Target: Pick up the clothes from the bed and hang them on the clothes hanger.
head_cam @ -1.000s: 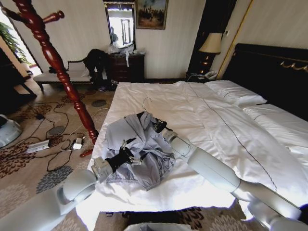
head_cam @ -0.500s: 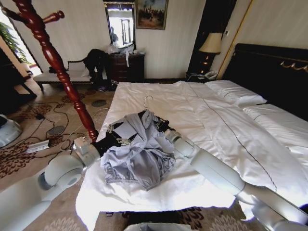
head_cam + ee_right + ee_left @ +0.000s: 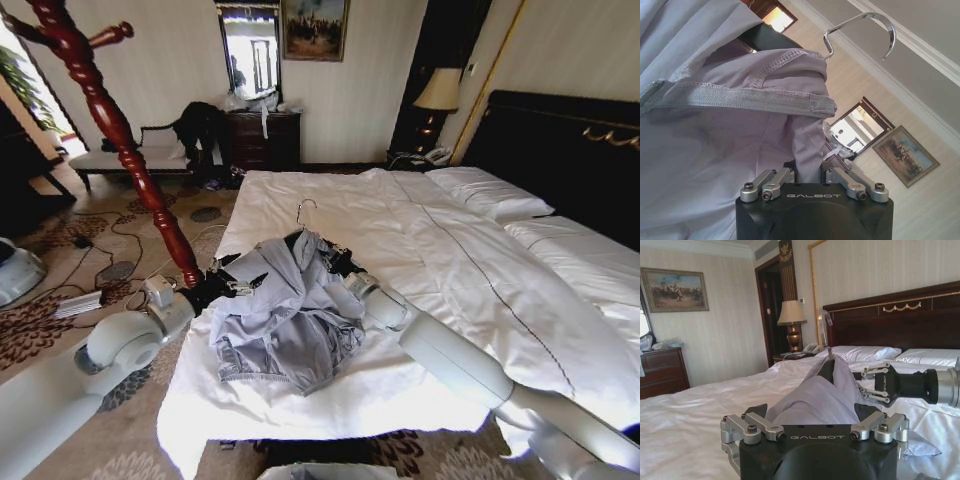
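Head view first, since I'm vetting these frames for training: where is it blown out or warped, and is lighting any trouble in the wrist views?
Head view: daylight blows out the window at far left, and the wide lens bows the coat stand. Left wrist view: even light; the lamp glows without glare. Right wrist view: the clothes hanger glints at its hook above the evenly lit clothes.

soft matt cloth clothes (image 3: 285,320); shiny metal hook (image 3: 860,31)
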Available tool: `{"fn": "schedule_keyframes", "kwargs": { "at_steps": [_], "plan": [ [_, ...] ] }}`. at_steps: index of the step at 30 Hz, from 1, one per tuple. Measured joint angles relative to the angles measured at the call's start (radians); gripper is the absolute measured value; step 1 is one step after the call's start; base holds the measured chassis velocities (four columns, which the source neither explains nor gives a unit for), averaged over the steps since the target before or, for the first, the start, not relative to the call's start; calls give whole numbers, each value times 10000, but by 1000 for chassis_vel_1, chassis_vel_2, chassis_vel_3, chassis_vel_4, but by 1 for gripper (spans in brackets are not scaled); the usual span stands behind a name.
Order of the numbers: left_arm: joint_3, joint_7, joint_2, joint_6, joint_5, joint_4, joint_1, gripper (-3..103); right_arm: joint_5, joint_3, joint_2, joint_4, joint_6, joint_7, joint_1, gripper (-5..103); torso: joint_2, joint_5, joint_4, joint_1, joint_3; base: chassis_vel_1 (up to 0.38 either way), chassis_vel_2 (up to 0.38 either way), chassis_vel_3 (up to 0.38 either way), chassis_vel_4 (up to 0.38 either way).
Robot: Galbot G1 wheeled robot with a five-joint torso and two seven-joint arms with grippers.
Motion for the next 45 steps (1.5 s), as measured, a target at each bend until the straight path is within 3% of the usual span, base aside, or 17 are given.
{"fn": "schedule_keyframes", "kwargs": {
  "at_steps": [15, 19, 23, 30, 35, 39, 45],
  "plan": [
    [1142, 392, 141, 101, -515, 798, -1273, 97, -703, 126, 47, -199, 528, -83, -90, 21, 0, -1, 0, 0, 0, 0, 0, 0, 0],
    [1536, 707, 280, 186, -814, 1192, -1776, 97, -973, 135, 108, -315, 680, -172, -81, 21, 0, 0, -1, 0, 0, 0, 0, 0, 0],
    [2091, 1388, 572, 235, -927, 1759, -2474, 97, -1259, 44, 291, -478, 770, -212, -12, 21, 0, 1, 1, 1, 1, 0, 0, 0, 0],
    [2191, 2006, 619, 239, -910, 1975, -2410, 97, -1296, 35, 325, -575, 828, -211, 22, 21, 0, 0, 0, 1, 1, 0, 0, 0, 0],
    [2703, 2143, 339, 232, -787, 2103, -2810, 97, -1374, -28, 303, -531, 921, -225, 87, 21, 0, 0, 3, 0, 0, 0, 0, 0, 0],
    [3848, 2085, -168, 231, -652, 2498, -4086, 97, -1258, -116, 285, -374, 929, -226, 94, 21, 0, 1, -1, 1, 0, 0, 0, 0, 0],
    [4513, 2027, -504, 252, -635, 2821, -4798, 96, -1291, -122, 240, -352, 958, -220, 33, 21, 0, 0, -2, 1, 1, 0, 0, 0, 0]
  ]
}}
